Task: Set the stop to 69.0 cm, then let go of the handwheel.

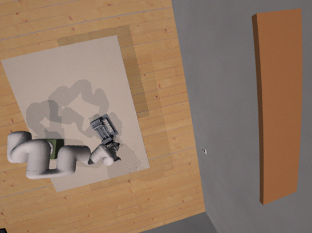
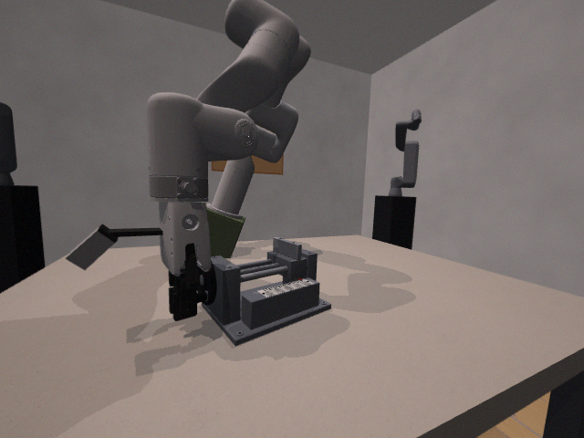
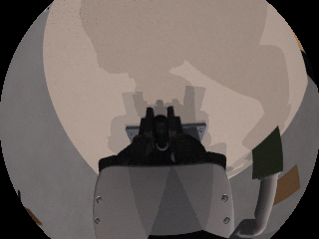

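- Dark grey metal makes up the stop fixture, which sits on the beige table toward the arm's end of the top.
- At the fixture's near end, the black handwheel stands upright against the end plate; only its rim shows beside the tool in the exterior view.
- The gripper hangs straight down from the pale arm, its black fingers pinched on the handwheel's handle, low at the wheel's edge.
- Behind the end plate, parallel rods run back to the stop block, which stands near the far end of the rails.
- Along the fixture's right side lies a scale strip with a small red mark near its far end; the figures are too small to read.
- The wrist view shows the closed fingertips over the table, with the wheel hidden.
- Farther back, a green base carries the arm.
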{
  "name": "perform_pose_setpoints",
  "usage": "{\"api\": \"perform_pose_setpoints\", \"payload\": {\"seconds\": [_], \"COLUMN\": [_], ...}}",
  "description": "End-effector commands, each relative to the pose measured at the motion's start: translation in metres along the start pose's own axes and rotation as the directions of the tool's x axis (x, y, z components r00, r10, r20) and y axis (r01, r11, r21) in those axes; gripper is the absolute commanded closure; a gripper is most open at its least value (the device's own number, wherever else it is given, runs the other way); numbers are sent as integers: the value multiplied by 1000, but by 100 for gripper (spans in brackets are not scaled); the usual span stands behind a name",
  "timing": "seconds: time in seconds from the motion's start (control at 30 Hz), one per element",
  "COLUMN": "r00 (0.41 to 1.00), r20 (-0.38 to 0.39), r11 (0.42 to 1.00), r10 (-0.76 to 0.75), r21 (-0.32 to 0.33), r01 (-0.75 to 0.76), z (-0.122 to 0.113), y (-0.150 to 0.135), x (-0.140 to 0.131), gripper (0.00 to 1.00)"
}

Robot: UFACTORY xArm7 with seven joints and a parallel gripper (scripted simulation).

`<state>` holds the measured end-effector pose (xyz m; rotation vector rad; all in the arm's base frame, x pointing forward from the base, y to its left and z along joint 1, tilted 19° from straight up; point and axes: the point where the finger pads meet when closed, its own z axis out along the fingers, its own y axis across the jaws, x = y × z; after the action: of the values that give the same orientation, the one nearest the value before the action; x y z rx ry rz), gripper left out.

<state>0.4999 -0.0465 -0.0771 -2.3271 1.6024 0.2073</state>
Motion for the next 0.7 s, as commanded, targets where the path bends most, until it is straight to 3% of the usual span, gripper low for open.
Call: {"api": "perform_pose_setpoints", "payload": {"seconds": [0.0,0.67], "r00": [1000,1000], "r20": [-2,-2], "r11": [1000,1000], "r10": [1,1], "r21": [2,2], "r01": [-1,-1], "z": [-4,-15], "y": [-2,-8], "x": [2,1], "gripper": [94,94]}}
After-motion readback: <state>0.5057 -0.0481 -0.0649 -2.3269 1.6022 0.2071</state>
